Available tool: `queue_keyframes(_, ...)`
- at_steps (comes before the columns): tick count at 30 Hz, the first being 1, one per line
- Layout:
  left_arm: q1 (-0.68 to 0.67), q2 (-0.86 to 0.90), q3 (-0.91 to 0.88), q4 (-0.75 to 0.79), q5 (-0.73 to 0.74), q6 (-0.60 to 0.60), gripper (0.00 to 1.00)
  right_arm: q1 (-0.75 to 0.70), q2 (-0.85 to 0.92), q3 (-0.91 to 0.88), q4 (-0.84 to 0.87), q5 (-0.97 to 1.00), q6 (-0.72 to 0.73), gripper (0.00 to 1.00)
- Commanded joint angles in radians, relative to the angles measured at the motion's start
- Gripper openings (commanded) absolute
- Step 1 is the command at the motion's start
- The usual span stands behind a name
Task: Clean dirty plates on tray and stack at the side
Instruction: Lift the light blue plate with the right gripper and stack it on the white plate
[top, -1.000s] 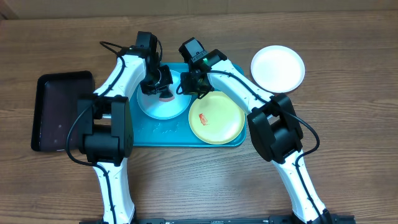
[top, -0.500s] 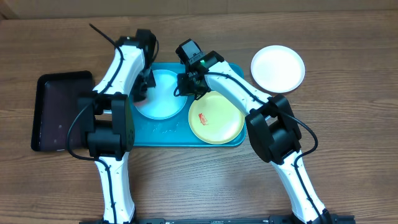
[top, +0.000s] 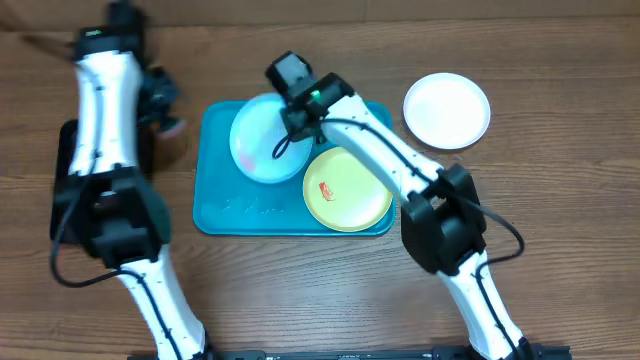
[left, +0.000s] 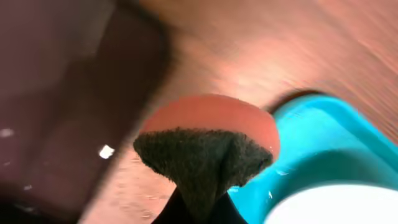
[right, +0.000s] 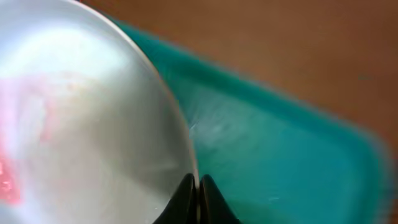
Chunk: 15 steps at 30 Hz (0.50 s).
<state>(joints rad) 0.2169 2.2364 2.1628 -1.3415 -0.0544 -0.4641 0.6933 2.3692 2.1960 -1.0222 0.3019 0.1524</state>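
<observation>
sponge (left: 205, 152) swung off tray (top: 215, 215); blue plate (top: 262, 140) now tilted

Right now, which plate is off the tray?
The white plate, alone on the table beside the tray; the light blue plate and yellow-green plate are within it.

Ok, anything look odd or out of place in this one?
The light blue plate sits askew, apparently tipped up by the right hand pinching its rim. A red-orange smear marks the yellow-green plate on the tray.
</observation>
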Motion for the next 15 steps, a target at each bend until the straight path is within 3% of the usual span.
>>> queue_keyframes(1, 0.1, -0.03, -0.004, -0.038, 0.089, 0.042, 0.04, 0.097, -0.108, 0.046, 0.04, 0.422, -0.189, 0.04)
queue_keyframes(3, 0.15, -0.03, -0.014, -0.058, 0.089, 0.051, 0.04, 0.149, -0.121, 0.046, 0.105, 0.63, -0.267, 0.04)
queue_keyframes(6, 0.215, -0.03, -0.019, -0.089, 0.089, 0.076, 0.05, 0.225, -0.123, 0.046, 0.269, 0.851, -0.517, 0.04)
queue_keyframes(11, 0.283, -0.03, -0.02, -0.101, 0.138, 0.076, 0.04, 0.307, -0.123, 0.046, 0.421, 0.888, -0.963, 0.04)
queue_keyframes(15, 0.294, -0.03, -0.02, -0.101, 0.145, 0.076, 0.04, 0.344, -0.123, 0.046, 0.428, 0.887, -1.1, 0.04)
